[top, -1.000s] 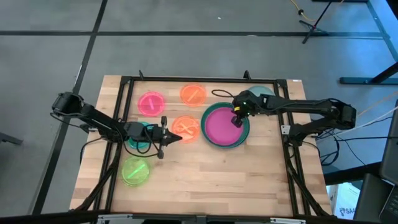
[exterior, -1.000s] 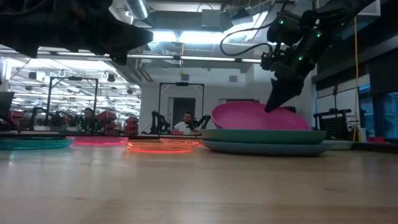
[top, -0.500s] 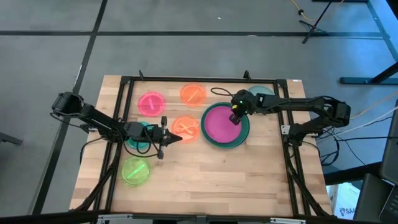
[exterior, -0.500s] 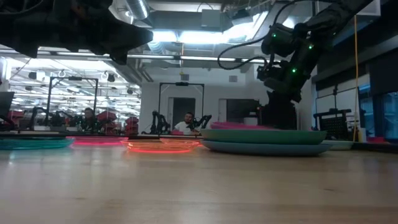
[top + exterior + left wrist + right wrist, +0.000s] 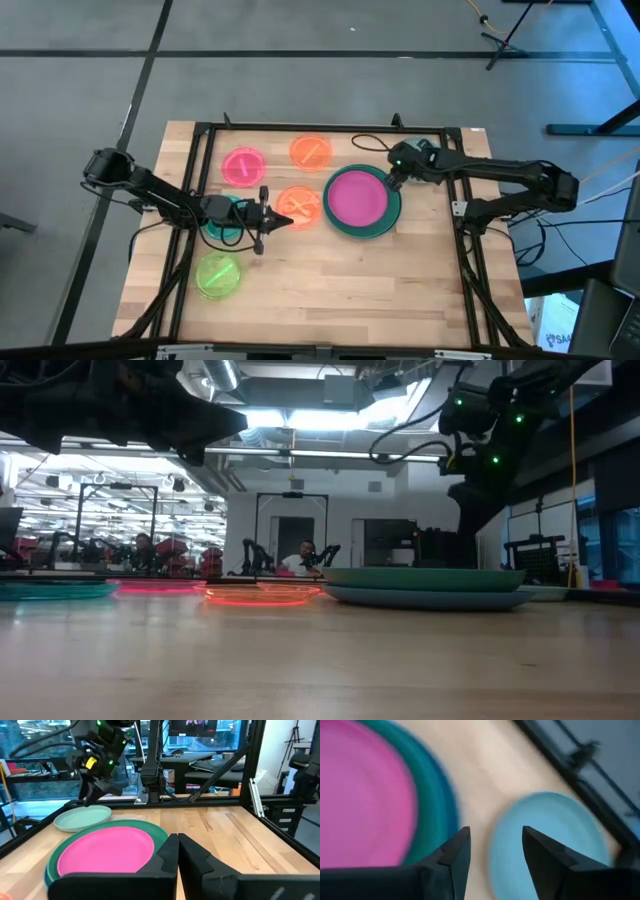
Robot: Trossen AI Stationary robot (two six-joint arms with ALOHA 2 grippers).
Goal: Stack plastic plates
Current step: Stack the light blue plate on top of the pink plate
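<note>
High view: magenta plate (image 5: 357, 199) inside dark green plate (image 5: 393, 210).

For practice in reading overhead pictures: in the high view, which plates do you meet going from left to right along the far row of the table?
Pink plate → orange plate → grey-green plate, mostly hidden under the right arm, whose right gripper hangs at the far right rim of the magenta plate.

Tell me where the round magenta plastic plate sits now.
In the high view the round magenta plastic plate lies right of centre, inside the dark green plate, with the right pincer at its far right edge.
</note>
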